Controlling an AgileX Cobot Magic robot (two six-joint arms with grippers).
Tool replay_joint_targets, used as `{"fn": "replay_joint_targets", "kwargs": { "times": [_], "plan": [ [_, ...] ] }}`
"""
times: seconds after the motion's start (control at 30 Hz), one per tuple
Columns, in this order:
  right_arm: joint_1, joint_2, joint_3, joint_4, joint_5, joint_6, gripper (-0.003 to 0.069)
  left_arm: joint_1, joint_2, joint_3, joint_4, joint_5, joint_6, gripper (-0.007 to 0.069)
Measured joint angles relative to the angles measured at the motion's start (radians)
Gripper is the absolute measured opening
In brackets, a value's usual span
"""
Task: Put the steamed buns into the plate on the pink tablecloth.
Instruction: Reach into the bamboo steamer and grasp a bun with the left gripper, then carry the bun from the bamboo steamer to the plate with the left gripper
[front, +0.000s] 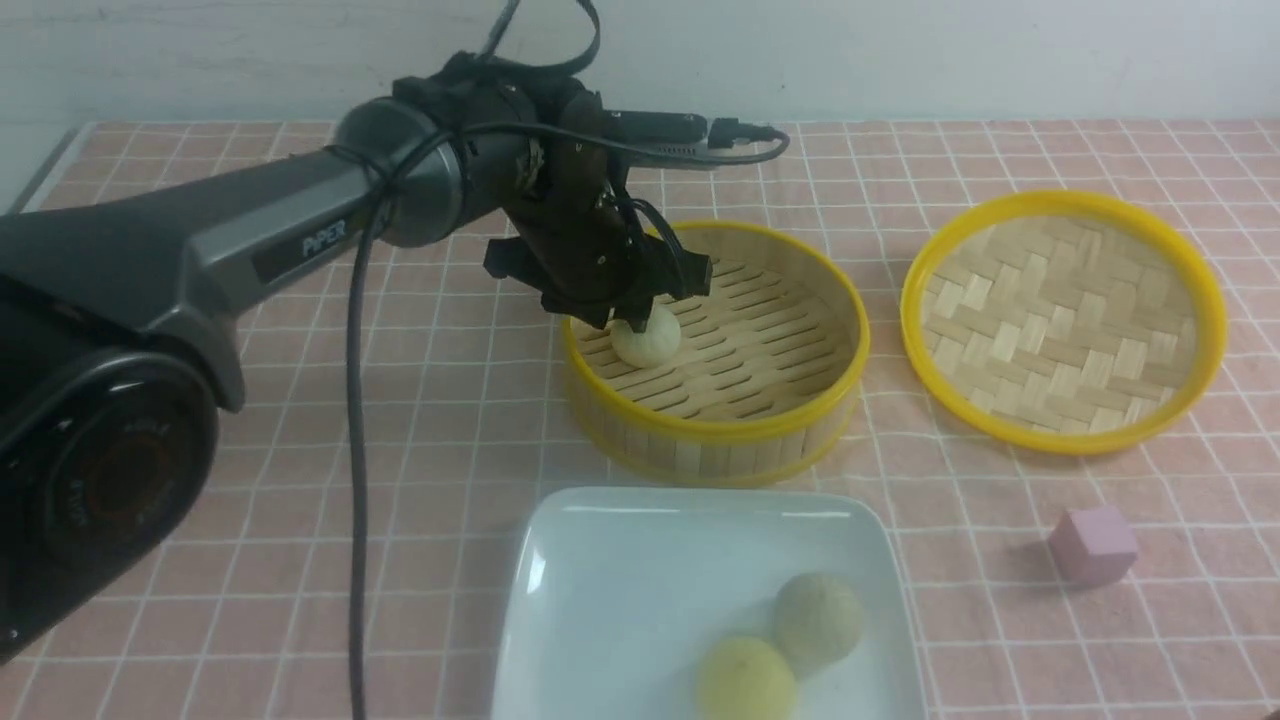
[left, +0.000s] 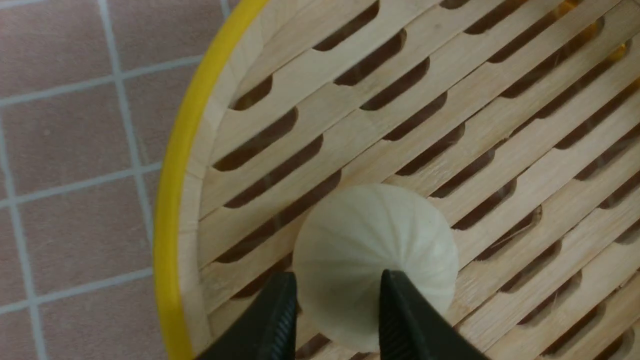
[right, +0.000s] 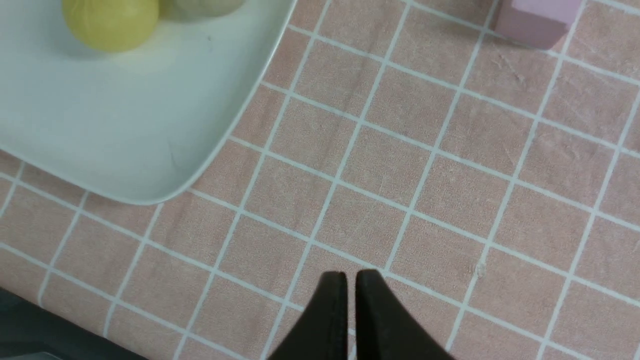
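Two steamed buns, a yellow bun and a greenish-beige bun, lie touching towards the right of the glossy white plate on the checked pink tablecloth. The third, a pale cream bun, sits on the slatted floor of the yellow-rimmed bamboo steamer, close to its left wall.

The left gripper is down on the cream bun's crown, the steamer wall beside it and the arm's black cable hanging across the cloth. The woven lid lies just right of the steamer, and a small pink cube sits well right of the plate.

The left wrist view alone shows fine pleats on the matte cream bun and the ribbed dark fingers a narrow gap apart over it; whether they pinch it cannot be told. Only the right wrist view shows the right gripper, its fingers nearly together and empty above bare cloth near the plate's rounded corner.
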Motion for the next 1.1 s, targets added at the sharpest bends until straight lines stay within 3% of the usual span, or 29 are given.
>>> {"fn": "replay_joint_targets", "kwargs": {
  "times": [0.33,0.43,0.5,0.57,0.97,1.1],
  "plan": [
    [0.0,0.0,0.0,0.001,-0.003,0.0,0.0029,0.0,0.022,-0.006,-0.098,-0.031,0.0,0.0253],
    [0.0,0.0,0.0,0.001,-0.003,0.0,0.0032,0.0,0.039,-0.008,-0.1,-0.03,0.001,0.0189],
    [0.0,0.0,0.0,0.001,-0.003,0.0,0.0038,0.0,0.038,-0.009,-0.1,-0.014,0.008,0.0088],
    [0.0,0.0,0.0,0.001,-0.001,0.0,0.004,0.0,0.028,-0.009,-0.1,0.007,0.02,0.0047],
    [0.0,0.0,-0.009,-0.006,0.136,0.0,0.0049,0.0,-0.383,-0.007,-0.21,0.325,0.137,0.0021],
    [0.0,0.0,-0.009,-0.006,0.177,0.0,0.0053,-0.001,-0.53,0.116,-0.255,0.438,0.161,0.0022]
  ]
}}
